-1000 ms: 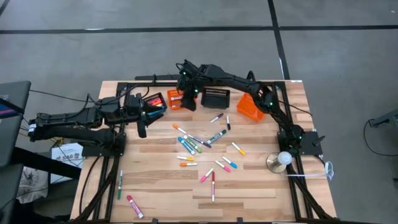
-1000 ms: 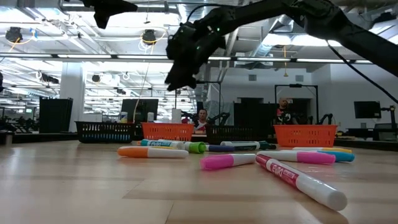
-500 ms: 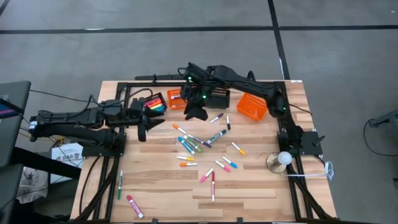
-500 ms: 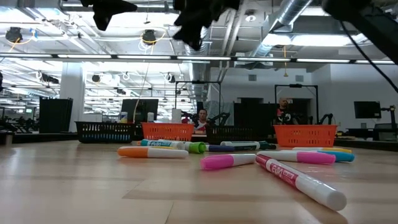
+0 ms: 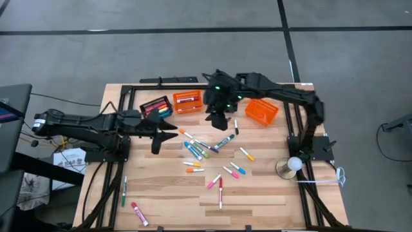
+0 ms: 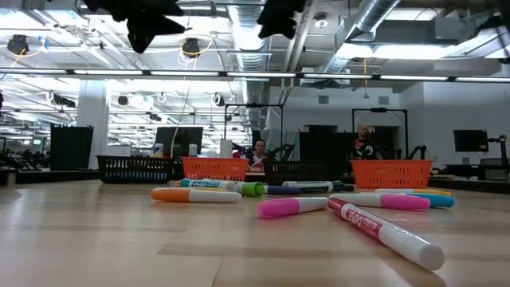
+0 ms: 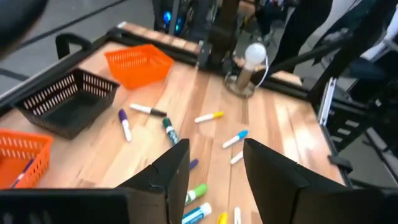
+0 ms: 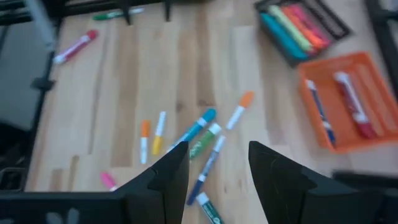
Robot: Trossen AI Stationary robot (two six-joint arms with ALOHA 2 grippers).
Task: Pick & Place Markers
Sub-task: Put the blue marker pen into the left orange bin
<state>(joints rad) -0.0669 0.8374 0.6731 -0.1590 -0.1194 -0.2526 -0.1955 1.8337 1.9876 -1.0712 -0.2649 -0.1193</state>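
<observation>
Left gripper point(image 5: 156, 140), right gripper point(image 5: 217, 119) — jaws apparently open, empty, aloft.

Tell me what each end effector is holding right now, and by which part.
Nothing is held. The left end effector and the right end effector both hang open above the scattered markers, with only bare gap between their fingers.

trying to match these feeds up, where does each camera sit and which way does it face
High view: above the table, looking straight down; both arms show, left tool and right tool over the markers.
Low view: at table-top height, looking level into the room; the arms show dark at the top.
Left wrist view: on the left arm, facing across the table toward the lamp; its open tool shows.
Right wrist view: on the right arm, looking down; its open tool shows.
Shared: both wrist views see the central markers.
</observation>
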